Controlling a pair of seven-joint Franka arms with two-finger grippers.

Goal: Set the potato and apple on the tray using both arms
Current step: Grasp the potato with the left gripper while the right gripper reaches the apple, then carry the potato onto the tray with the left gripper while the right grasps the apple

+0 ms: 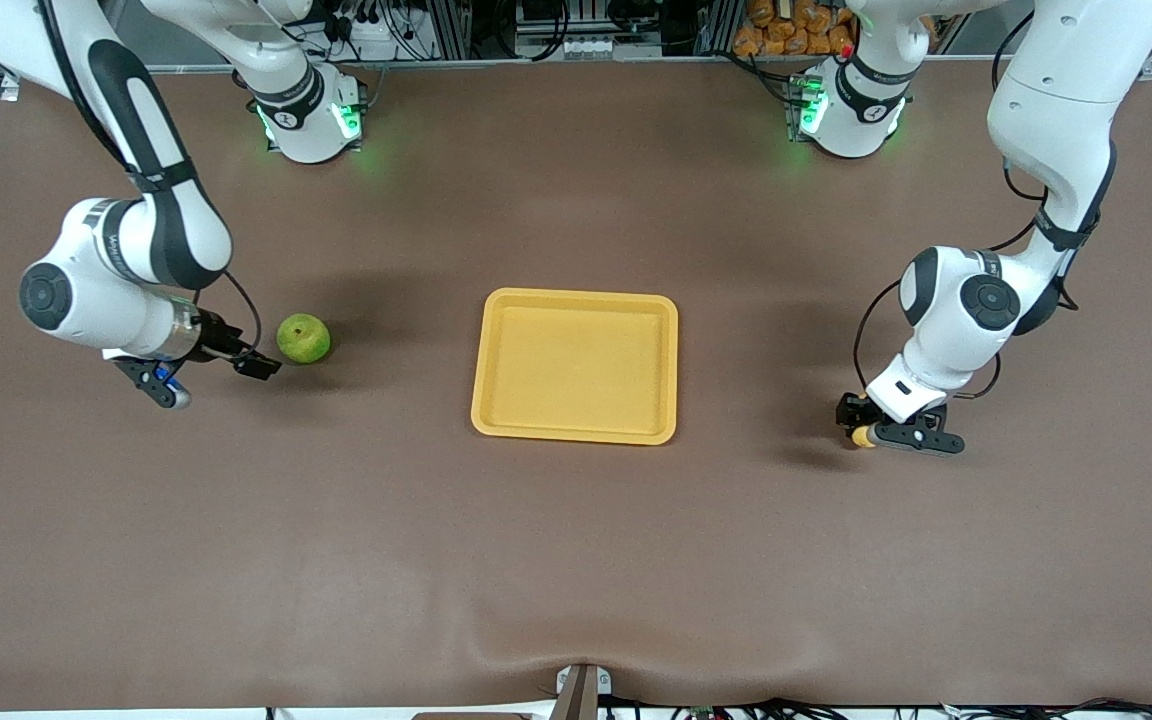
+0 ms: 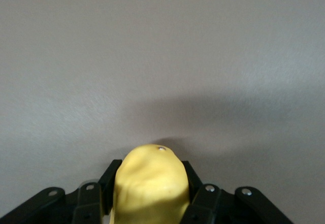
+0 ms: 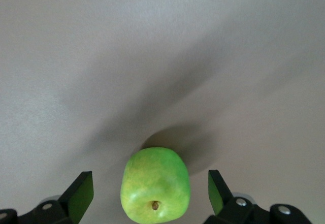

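Brown cloth covers the table (image 1: 576, 560), and the yellow-orange tray (image 1: 501, 415) sits flat near its middle with nothing in it. Toward the right arm's end of the table lies the green apple (image 1: 303, 338), resting on the cloth well apart from the tray, with bare cloth between the two. The right gripper (image 1: 221, 375) is still well above the table, on its way to the apple, its fingers spread wide; in the right wrist view the apple (image 3: 155, 185) shows between the two fingertips (image 3: 81, 196) with a gap on each side, stem dimple toward the camera, so nothing presses on it. Toward the left arm's end of the table, the left gripper (image 1: 886, 432) is down at the cloth and clenched on the potato (image 1: 863, 436), of which only a pale yellow end shows in the front view. In the left wrist view the potato (image 2: 148, 186) fills the space between the black fingers (image 2: 203, 201), which touch it on both sides. Open cloth lies between this gripper and the tray, and nothing stands in that stretch.
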